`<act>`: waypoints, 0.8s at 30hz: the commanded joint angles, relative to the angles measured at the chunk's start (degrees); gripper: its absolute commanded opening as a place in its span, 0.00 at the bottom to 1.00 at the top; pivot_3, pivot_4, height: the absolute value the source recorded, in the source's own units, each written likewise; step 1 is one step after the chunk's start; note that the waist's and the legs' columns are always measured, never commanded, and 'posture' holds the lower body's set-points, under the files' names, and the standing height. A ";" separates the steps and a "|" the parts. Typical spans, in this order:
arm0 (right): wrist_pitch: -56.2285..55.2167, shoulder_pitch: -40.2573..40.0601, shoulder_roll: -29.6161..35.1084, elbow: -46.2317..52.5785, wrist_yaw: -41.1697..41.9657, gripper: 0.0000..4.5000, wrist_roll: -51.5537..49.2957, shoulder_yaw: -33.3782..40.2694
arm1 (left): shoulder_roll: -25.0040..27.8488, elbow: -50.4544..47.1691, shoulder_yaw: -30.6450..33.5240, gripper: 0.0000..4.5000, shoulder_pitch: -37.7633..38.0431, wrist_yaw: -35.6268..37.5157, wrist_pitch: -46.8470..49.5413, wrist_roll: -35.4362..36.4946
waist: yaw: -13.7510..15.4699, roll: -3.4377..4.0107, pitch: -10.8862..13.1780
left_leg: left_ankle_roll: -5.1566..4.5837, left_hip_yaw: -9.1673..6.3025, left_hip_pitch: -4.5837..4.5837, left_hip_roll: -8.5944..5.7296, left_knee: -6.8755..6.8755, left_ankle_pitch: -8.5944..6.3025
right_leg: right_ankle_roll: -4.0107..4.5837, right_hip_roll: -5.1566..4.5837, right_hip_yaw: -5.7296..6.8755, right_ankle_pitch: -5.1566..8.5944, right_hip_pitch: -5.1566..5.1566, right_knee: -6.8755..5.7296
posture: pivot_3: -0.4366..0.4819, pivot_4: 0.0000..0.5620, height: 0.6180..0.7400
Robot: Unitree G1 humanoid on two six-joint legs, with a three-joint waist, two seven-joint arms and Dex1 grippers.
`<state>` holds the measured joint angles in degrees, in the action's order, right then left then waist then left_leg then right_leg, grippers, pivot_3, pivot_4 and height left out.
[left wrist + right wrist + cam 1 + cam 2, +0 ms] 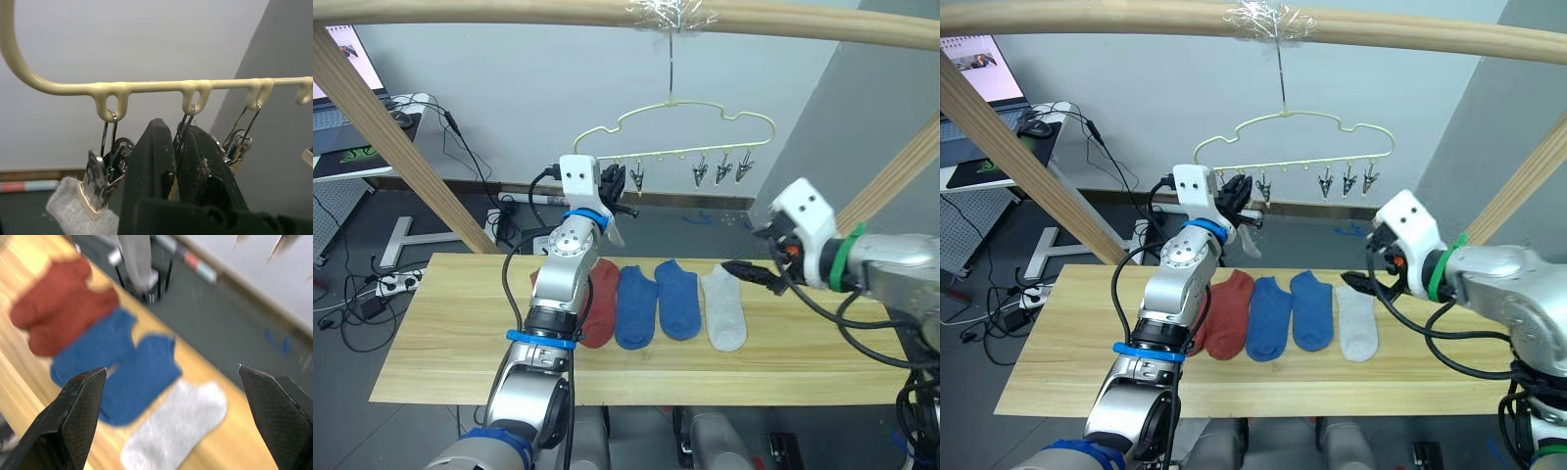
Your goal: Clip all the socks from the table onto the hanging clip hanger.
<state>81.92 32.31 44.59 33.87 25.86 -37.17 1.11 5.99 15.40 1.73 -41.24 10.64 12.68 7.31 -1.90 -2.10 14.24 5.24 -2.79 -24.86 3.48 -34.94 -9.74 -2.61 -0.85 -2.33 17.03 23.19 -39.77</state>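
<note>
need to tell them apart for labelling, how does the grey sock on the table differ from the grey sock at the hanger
The grey sock on the table lies flat, fully visible beside a blue sock. The grey sock at the hanger hangs from a silver clip on the clip hanger, mostly hidden by the left gripper. Both are light grey knit.

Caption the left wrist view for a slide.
Black-fingered left gripper shut on a silver metal clip beneath the pale yellow-green wire hanger, light grey knit sock clipped alongside.

A lab or office room is shown: a desk with a computer screen (989, 70), and cables (372, 294) spread on the floor.
</note>
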 commanded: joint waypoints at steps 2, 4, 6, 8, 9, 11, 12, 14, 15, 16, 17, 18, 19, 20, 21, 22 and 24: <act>-8.89 -1.63 -0.56 -7.57 -0.02 1.00 6.94 -9.06 | 0.12 -4.76 2.49 0.03 -1.94 3.39 5.41 5.86 | 0.01 0.00 0.00 | 0.00 -0.01 0.00 0.00 0.00 0.00 | 0.00 0.00 0.01 0.00 0.00 0.00 | 0.44 0.36 1.00; -12.64 -1.45 -1.36 -13.28 0.04 1.00 10.81 -13.57 | 0.17 -5.39 3.73 0.03 -2.57 4.31 7.93 8.34 | 0.02 0.00 0.00 | 0.00 -0.01 -0.01 0.00 0.01 0.00 | 0.00 0.01 0.01 0.00 0.01 0.01 | 0.45 0.35 1.00; -15.65 -0.28 -3.33 -19.88 0.00 1.00 13.94 -16.54 | 0.21 -5.92 4.76 0.03 -3.19 4.36 10.48 10.17 | -0.05 -0.01 0.00 | 0.00 -0.01 -0.01 0.00 0.01 0.00 | 0.00 0.00 0.01 0.00 0.01 0.03 | 0.46 0.35 1.00; -19.66 1.10 -4.15 -26.28 0.59 1.00 18.08 -19.87 | -0.18 -6.51 5.59 0.03 -3.53 4.26 12.60 11.98 | -0.01 0.00 0.00 | 0.01 -0.01 -0.01 0.00 0.01 0.01 | 0.00 0.01 0.00 -0.01 0.01 0.02 | 0.46 0.35 1.00; -21.62 1.72 -4.38 -29.20 1.02 1.00 20.04 -21.37 | -0.32 -6.80 5.70 0.03 -3.60 4.04 13.32 12.43 | 0.00 0.00 0.00 | 0.01 -0.01 0.00 0.00 0.01 0.01 | 0.00 0.01 0.01 -0.01 0.01 0.02 | 0.47 0.35 1.00; -24.24 2.86 -5.84 -34.58 1.90 1.00 22.22 -22.55 | -0.51 -7.35 5.76 0.03 -3.69 3.92 14.42 13.03 | 0.04 0.00 0.00 | 0.01 -0.01 -0.01 0.00 0.01 0.01 | 0.00 0.00 0.00 -0.01 0.01 0.03 | 0.47 0.35 1.00; -26.44 3.82 -6.56 -38.29 2.51 1.00 24.00 -23.79 | -0.67 -7.63 5.77 0.03 -3.72 3.78 14.92 13.36 | 0.05 0.00 0.00 | 0.01 -0.01 -0.01 0.00 0.01 0.01 | 0.00 0.00 0.01 -0.01 0.01 0.05 | 0.48 0.35 1.00; -29.68 5.09 -7.53 -43.45 3.66 1.00 26.81 -25.16 | -0.83 -7.97 5.65 0.03 -3.76 3.53 15.38 13.59 | 0.08 0.00 0.00 | 0.01 -0.01 -0.01 0.00 0.02 0.01 | 0.00 0.00 0.00 -0.01 0.01 0.05 | 0.48 0.35 1.00; -31.17 5.70 -8.01 -45.77 3.96 1.00 28.18 -25.64 | -0.83 -8.06 5.62 0.03 -3.77 3.40 15.53 13.62 | 0.08 0.00 0.00 | 0.01 -0.01 -0.01 0.00 0.02 0.01 | 0.00 0.00 0.01 -0.01 0.01 0.06 | 0.48 0.35 1.00; -32.49 6.16 -8.44 -47.72 4.40 1.00 29.22 -25.78 | -0.85 -8.14 5.56 0.03 -3.75 3.31 15.64 13.57 | 0.10 0.00 0.00 | 0.01 -0.01 -0.01 0.00 0.02 0.01 | 0.00 0.00 0.01 -0.01 0.01 0.06 | 0.49 0.36 1.00; -33.41 6.66 -9.19 -49.74 4.82 1.00 29.92 -25.57 | -0.82 -8.21 5.56 0.03 -3.70 3.25 15.75 13.52 | 0.11 0.00 0.00 | 0.01 -0.02 -0.01 0.00 0.03 0.01 | 0.00 0.00 0.01 -0.01 0.01 0.06 | 0.49 0.36 1.00; -34.08 7.28 -10.24 -51.82 5.25 1.00 30.37 -25.20 | -0.81 -8.27 5.52 0.03 -3.66 3.20 15.87 13.47 | 0.13 0.00 0.00 | 0.01 -0.01 -0.01 0.00 0.03 0.01 | 0.00 0.00 0.01 -0.01 0.01 0.07 | 0.49 0.36 1.00; -34.52 7.69 -11.05 -53.24 5.71 1.00 30.79 -24.79 | -0.81 -8.32 5.49 0.03 -3.63 3.16 15.95 13.43 | 0.12 0.00 0.00 | 0.02 -0.01 -0.01 0.00 0.04 0.01 | 0.00 0.00 0.01 -0.01 0.01 0.07 | 0.49 0.36 1.00; -35.02 8.13 -11.98 -54.65 6.06 1.00 31.26 -24.61 | -0.83 -8.34 5.46 0.03 -3.61 3.09 16.00 13.39 | 0.09 0.00 0.00 | 0.02 -0.01 -0.01 0.00 0.04 0.01 | 0.00 0.00 0.00 -0.02 0.01 0.07 | 0.49 0.36 1.00; -35.46 8.41 -12.57 -55.60 6.41 1.00 31.77 -24.47 | -0.88 -8.39 5.42 0.03 -3.61 3.00 16.05 13.37 | 0.08 0.00 0.00 | 0.02 -0.01 -0.01 0.01 0.04 0.01 | 0.00 0.00 0.01 -0.02 0.01 0.07 | 0.49 0.37 1.00; -35.98 8.76 -13.35 -56.75 6.65 1.00 32.26 -24.39 | -0.91 -8.37 5.39 0.03 -3.63 2.94 16.06 13.36 | 0.09 0.00 0.00 | 0.02 -0.01 -0.01 0.01 0.05 0.01 | 0.00 0.01 0.01 -0.02 0.01 0.07 | 0.49 0.37 1.00; -36.83 9.37 -14.64 -58.78 7.04 1.00 33.10 -23.98 | -0.91 -8.30 5.34 0.03 -3.67 2.90 16.05 13.32 | 0.10 0.00 0.00 | 0.02 -0.02 0.00 0.02 0.05 0.01 | 0.00 0.01 0.01 -0.02 0.01 0.06 | 0.49 0.37 1.00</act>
<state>46.30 40.64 29.94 -24.36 32.39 -5.15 -24.29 5.26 9.54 7.10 -43.68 13.49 29.23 20.18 -1.79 -2.10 14.24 5.26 -2.80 -24.86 3.50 -34.90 -9.72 -2.60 -0.85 -2.32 17.02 23.20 -39.72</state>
